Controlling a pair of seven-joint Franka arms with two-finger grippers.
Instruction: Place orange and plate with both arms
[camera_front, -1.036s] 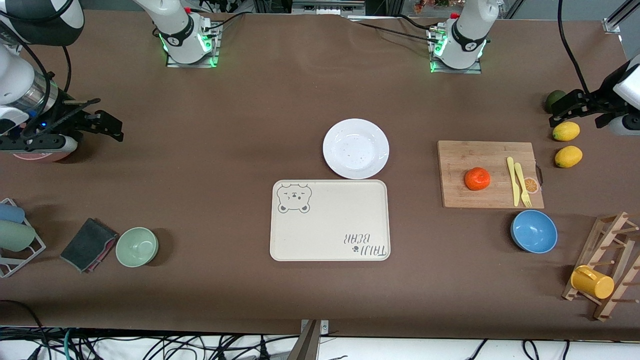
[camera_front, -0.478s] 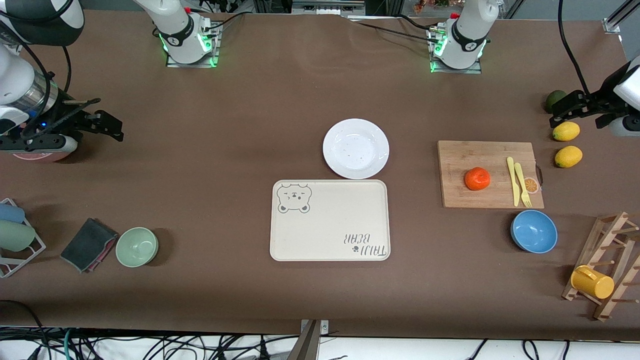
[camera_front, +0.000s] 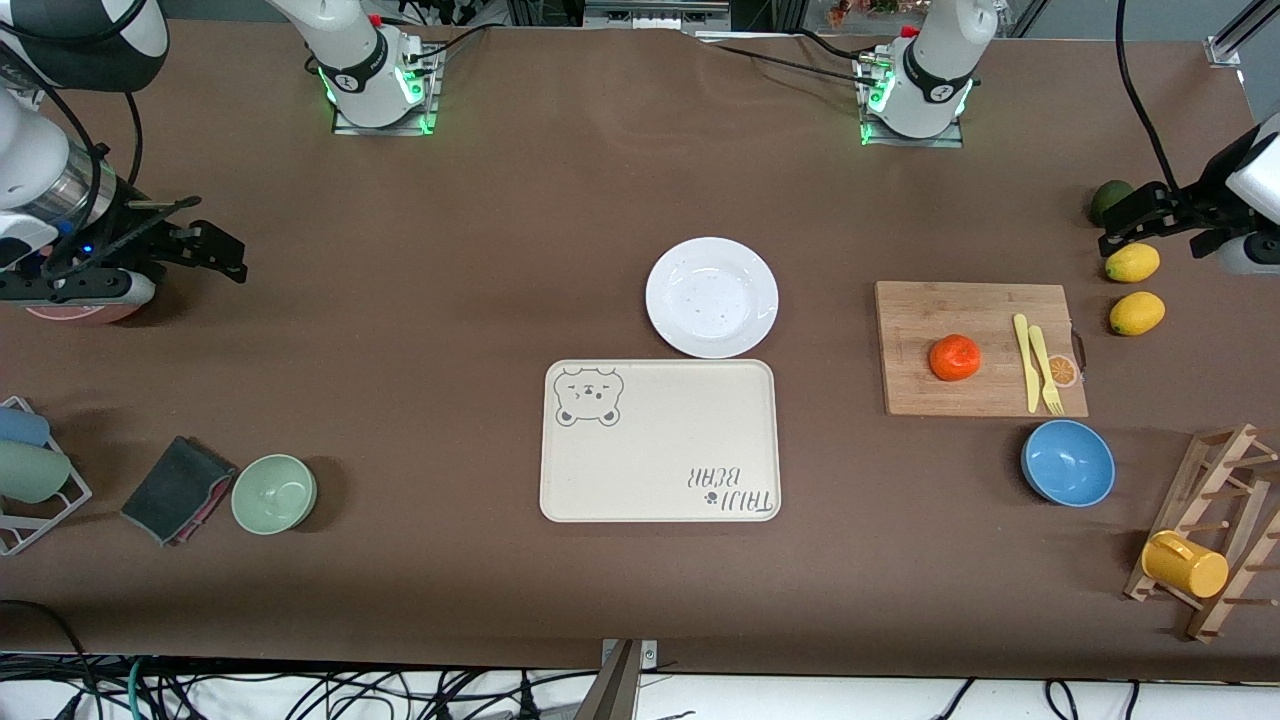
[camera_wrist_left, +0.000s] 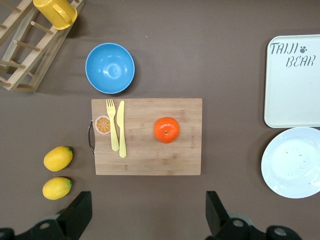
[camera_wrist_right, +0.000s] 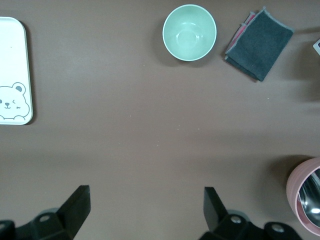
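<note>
The orange (camera_front: 954, 357) (camera_wrist_left: 166, 130) lies on a wooden cutting board (camera_front: 980, 300) toward the left arm's end of the table. The white plate (camera_front: 711, 297) (camera_wrist_left: 292, 162) stands empty mid-table, touching the edge of the beige bear tray (camera_front: 660, 440) that is farther from the front camera. My left gripper (camera_front: 1110, 225) (camera_wrist_left: 149, 210) hangs open and empty over the table's end by the lemons. My right gripper (camera_front: 228, 255) (camera_wrist_right: 146, 205) hangs open and empty over bare table at the right arm's end. Both arms wait.
A yellow knife and fork (camera_front: 1035, 360) lie on the board. Two lemons (camera_front: 1137, 313), a blue bowl (camera_front: 1068, 462) and a wooden rack with a yellow mug (camera_front: 1185, 565) stand near it. A green bowl (camera_front: 274, 493), a grey cloth (camera_front: 177, 490) and a pink cup (camera_wrist_right: 306, 195) are at the right arm's end.
</note>
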